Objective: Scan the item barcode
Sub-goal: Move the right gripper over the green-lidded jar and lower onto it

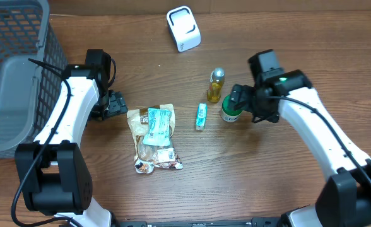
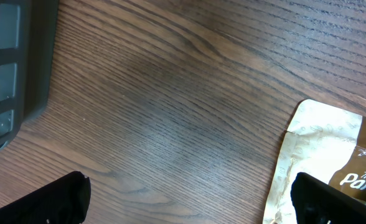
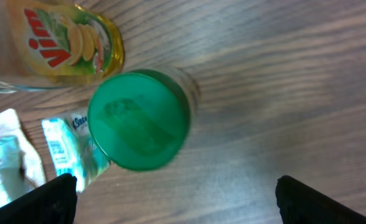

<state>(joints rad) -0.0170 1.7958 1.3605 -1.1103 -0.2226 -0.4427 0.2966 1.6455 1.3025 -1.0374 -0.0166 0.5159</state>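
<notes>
Wood-grain bench [image 1: 267, 38] carries a small jar [image 3: 139, 121] with a round green lid, upright just beside a yellow bottle [image 3: 71, 37]. Right pincer [image 3: 173, 199] hovers over it, spread wide, grasping nothing. Left pincer [image 2: 189, 199] is likewise released, near a snack bag [image 2: 320, 155]. White scanner [image 1: 183, 28] sits well apart.

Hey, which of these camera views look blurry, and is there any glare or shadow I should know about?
Right wrist view: the green lid and the wood around it are smeared, though the yellow bottle label is still legible. Left wrist view: the table grain is crisp, with a soft dark shadow across the middle. Overhead view: sharp except for the blurred right arm, and evenly lit, no strong glare.
</notes>
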